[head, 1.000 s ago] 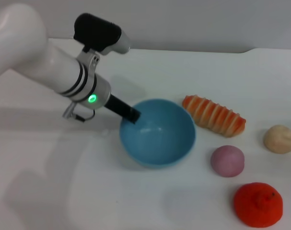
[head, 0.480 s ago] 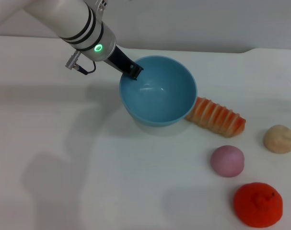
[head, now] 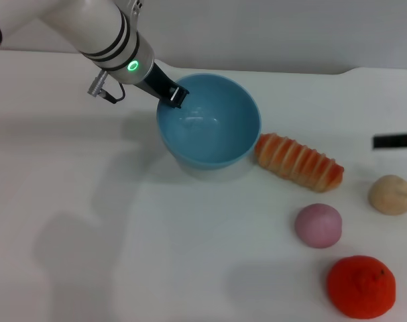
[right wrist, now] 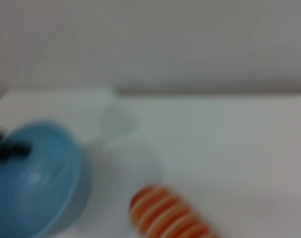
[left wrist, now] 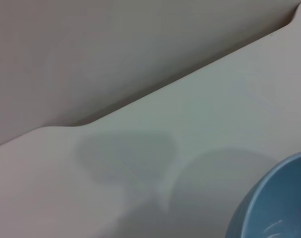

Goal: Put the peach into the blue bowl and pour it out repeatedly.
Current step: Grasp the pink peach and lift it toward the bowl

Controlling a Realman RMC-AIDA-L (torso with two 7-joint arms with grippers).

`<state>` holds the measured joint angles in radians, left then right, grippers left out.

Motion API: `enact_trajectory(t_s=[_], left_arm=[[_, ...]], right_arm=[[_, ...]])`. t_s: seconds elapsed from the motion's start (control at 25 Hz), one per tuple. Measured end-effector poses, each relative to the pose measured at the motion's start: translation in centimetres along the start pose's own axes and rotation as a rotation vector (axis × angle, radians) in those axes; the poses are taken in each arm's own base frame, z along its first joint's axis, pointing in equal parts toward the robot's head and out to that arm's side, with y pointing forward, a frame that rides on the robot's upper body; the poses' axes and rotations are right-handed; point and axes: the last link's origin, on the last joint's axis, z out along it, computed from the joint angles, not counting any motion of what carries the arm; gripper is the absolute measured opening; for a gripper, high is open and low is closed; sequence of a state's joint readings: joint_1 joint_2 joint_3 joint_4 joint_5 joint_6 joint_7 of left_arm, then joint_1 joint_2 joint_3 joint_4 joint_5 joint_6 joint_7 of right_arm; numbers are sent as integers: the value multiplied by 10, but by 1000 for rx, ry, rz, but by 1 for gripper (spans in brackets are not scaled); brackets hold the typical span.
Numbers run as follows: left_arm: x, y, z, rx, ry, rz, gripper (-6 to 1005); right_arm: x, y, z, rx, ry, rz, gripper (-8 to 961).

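While the left tool point(head: 172, 96) is clamped on the far-left rim of the blue bowl point(head: 210, 121), the bowl hangs empty and slightly tilted above the worktop point(head: 123, 241). The peach point(head: 318, 225) lies on the worktop well apart from the bowl, between the beige lump point(head: 391, 194) and the orange-red fruit point(head: 361, 286), in front of the striped orange piece point(head: 298, 161). The right tool point(head: 395, 141) shows only as a dark tip at the right edge; whether its fingers are apart cannot be told. Recommended procedure: set the bowl down level, clear of the striped piece, and keep the rim grip firm.
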<state>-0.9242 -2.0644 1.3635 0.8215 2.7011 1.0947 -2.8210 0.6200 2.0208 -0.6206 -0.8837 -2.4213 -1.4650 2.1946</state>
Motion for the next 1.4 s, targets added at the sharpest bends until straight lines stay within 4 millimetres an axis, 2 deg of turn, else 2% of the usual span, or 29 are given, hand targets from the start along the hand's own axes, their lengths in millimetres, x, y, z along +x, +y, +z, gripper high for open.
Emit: enact_trajectory(t_s=[0.16,0.36,0.76,1.28,1.4], left_arm=[[-4,-3,2,2,0,-14,-1],[-6,-1,4,-2,0,-14,-1],[-11,0,7,-16,5,-34,-1],[-14,-1,8,-25,8,-50,0],[-13,-1,8,-25,10,-49,0]], right_arm=[[17,14,22,-38,131,-14,650],[34,26,46,-82,211,-8,628],[48,34,86,-50,292,-37,583],[46,34,90,-19,298,-80,525],[41,32,86,-9,278,-92,403]])
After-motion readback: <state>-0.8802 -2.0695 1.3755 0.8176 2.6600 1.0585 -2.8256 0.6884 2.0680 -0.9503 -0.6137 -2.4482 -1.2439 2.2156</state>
